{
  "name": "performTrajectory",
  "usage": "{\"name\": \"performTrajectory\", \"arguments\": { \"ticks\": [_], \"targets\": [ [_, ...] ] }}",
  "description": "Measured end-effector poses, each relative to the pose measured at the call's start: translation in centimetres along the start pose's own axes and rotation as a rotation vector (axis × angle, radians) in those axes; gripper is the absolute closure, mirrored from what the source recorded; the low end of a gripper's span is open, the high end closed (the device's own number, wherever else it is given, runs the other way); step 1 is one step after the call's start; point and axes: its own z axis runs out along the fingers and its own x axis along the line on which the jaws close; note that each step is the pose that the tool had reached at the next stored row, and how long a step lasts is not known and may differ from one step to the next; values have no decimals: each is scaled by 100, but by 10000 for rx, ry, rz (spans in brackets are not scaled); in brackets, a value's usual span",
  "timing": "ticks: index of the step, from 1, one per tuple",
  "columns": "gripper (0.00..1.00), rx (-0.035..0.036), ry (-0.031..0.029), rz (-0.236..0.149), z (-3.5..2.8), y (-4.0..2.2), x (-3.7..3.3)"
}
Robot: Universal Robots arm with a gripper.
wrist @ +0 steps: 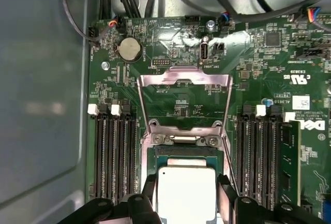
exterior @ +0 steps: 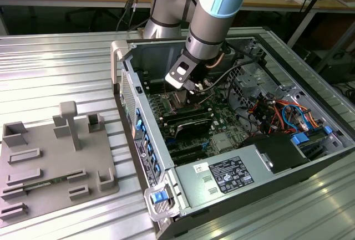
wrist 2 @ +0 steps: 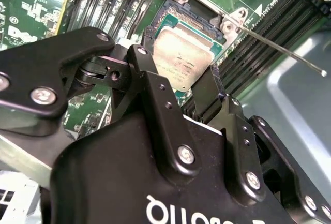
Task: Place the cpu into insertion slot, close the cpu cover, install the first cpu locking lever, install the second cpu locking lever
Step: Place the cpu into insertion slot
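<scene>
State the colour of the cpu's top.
The cpu is silvery-grey, best in the second wrist view.

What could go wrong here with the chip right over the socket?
The cpu sits between the fingers over the insertion slot; if it is slightly off square, releasing may seat it crooked. The locking lever juts out close beside the fingers and might snag. The raised cpu cover could be bumped too.
</scene>
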Motion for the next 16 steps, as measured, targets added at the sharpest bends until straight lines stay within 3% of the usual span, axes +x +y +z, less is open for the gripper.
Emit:
{"name": "performTrajectory", "arguments": {
  "ticks": [6, 13, 16],
  "targets": [
    [45, 15, 1, -6, 69, -3, -2],
    [45, 97, 4, 1, 101, 15, 30],
    [45, 169, 2, 6, 131, 19, 51]
  ]
}}
